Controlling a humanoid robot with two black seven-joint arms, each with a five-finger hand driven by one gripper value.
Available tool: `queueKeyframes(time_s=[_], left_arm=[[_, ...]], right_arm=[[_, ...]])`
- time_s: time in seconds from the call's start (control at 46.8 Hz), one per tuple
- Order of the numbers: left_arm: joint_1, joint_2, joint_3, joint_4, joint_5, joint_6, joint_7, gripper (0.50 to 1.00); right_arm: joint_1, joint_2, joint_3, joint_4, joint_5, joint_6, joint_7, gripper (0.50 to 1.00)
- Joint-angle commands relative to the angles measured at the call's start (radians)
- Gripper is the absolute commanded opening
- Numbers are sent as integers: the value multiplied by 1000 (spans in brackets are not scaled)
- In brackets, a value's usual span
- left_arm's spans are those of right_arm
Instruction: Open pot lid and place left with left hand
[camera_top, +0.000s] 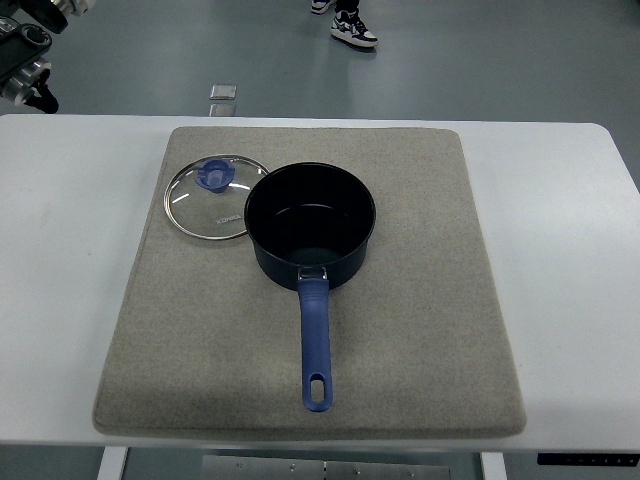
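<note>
One pot (310, 225), one glass lid (208, 197), one mat (420, 300), one white desk (570, 280). The uncovered pot sits mid-mat, its blue handle (315, 345) pointing straight toward the near edge. The lid lies flat just left of the pot, blue knob (214, 175) up, rim apparently touching it. The left hand (25, 65) shows partly at the far-left corner; whether its fingers are apart or together cannot be told.

Pot (310, 225) dark navy, black inside; handle (315, 345) blue. Lid (213, 197) clear glass, silver rim, blue knob (214, 175). Mat (420, 330) grey-beige, plain. Table (570, 250) white. Floor (480, 60) grey-green. Shoes (354, 28) far off, black and white.
</note>
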Motion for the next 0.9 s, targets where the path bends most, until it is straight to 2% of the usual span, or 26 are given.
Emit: queueKeyframes(time_s=[0.0, 0.214, 0.278, 0.363, 0.449, 0.62, 0.641, 0.684, 0.876], left_arm=[[22, -25, 0, 59, -175, 1, 0, 964], [77, -147, 0, 228, -295, 1, 0, 956], [88, -163, -3, 240, -315, 1, 0, 956], [97, -178, -3, 240, -390, 1, 65, 932], [112, -189, -5, 242, -499, -9, 65, 902], [164, -219, -34, 246, -702, -55, 63, 885], [172, -226, -41, 249, -716, -63, 63, 866], [189, -235, -58, 272, -737, -77, 59, 849], [238, -301, -104, 395, -742, -92, 56, 849]], right_arm=[[0, 0, 0, 0, 0, 0, 0, 917], [0, 0, 0, 0, 0, 0, 0, 917], [0, 0, 0, 0, 0, 0, 0, 917], [0, 0, 0, 0, 0, 0, 0, 917], [0, 0, 0, 0, 0, 0, 0, 917], [0, 0, 0, 0, 0, 0, 0, 917], [0, 0, 0, 0, 0, 0, 0, 917], [0, 0, 0, 0, 0, 0, 0, 917], [0, 0, 0, 0, 0, 0, 0, 917]])
